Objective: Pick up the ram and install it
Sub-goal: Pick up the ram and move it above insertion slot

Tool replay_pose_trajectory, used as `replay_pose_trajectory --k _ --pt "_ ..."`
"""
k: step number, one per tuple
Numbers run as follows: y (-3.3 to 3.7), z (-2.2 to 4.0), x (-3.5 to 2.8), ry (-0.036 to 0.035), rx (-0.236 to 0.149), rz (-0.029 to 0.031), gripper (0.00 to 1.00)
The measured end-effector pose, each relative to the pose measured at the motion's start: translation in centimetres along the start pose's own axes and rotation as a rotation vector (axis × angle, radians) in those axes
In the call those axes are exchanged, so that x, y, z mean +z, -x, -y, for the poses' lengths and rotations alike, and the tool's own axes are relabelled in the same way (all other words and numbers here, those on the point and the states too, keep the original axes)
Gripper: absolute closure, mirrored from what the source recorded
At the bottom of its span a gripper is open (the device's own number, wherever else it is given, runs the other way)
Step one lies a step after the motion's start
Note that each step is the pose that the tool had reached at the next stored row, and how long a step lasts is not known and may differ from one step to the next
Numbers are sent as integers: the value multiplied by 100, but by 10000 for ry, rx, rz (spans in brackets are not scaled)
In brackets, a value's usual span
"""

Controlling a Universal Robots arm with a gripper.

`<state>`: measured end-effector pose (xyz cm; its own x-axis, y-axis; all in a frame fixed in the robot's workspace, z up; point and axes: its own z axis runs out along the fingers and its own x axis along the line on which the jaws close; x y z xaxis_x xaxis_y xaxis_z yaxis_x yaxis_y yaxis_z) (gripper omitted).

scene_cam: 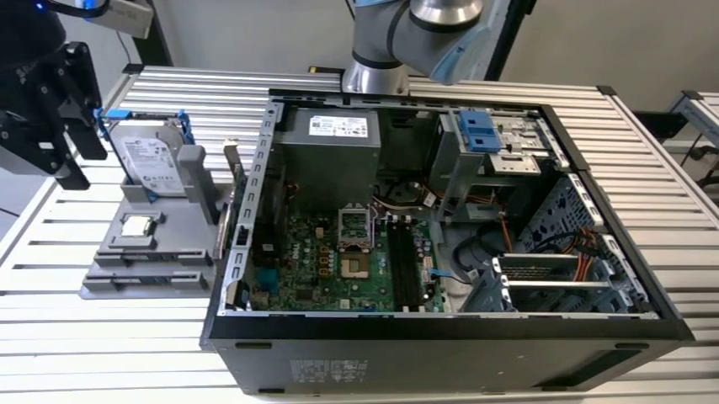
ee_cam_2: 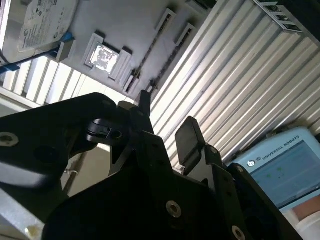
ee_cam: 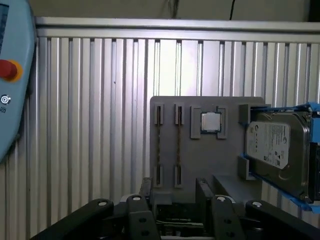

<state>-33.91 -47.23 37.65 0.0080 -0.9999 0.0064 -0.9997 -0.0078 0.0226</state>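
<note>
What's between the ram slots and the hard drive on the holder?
The processor chip, pocketed on the grey holder between ram slots and hard drive; seen in the first wrist view.

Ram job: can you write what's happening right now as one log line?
gripper: open, empty, near holder | ram: standing in holder slot, not picked up | case: open

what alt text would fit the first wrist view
The open gripper faces a grey parts holder on a slatted metal table. The holder carries two thin ram sticks on edge, a square processor chip and a hard drive.
</note>
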Motion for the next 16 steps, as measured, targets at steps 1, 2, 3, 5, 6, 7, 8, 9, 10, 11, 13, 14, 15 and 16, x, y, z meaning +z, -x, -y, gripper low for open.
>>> replay_pose_trajectory --k 1,2,3,5,6,7,8,9,10,11,13,14,15,16 --pt "0 0 18 0 13 4 0" --pt "0 1 36 -1 23 14 0" --pt "0 2 52 -1 33 34 0" --pt "0 1 65 0 56 210 0" --pt "1 2 72 -2 66 315 0" --pt "1 2 81 -3 79 384 0" --pt "1 2 100 -6 83 395 0" --pt "1 2 116 -4 83 393 0" --pt "1 3 134 -6 83 393 0" --pt "1 3 153 -8 83 393 0" --pt "1 5 190 -21 82 393 0" --pt "1 5 208 -38 82 393 0" --pt "1 5 226 -58 82 393 0" --pt "2 4 244 -77 82 393 0"
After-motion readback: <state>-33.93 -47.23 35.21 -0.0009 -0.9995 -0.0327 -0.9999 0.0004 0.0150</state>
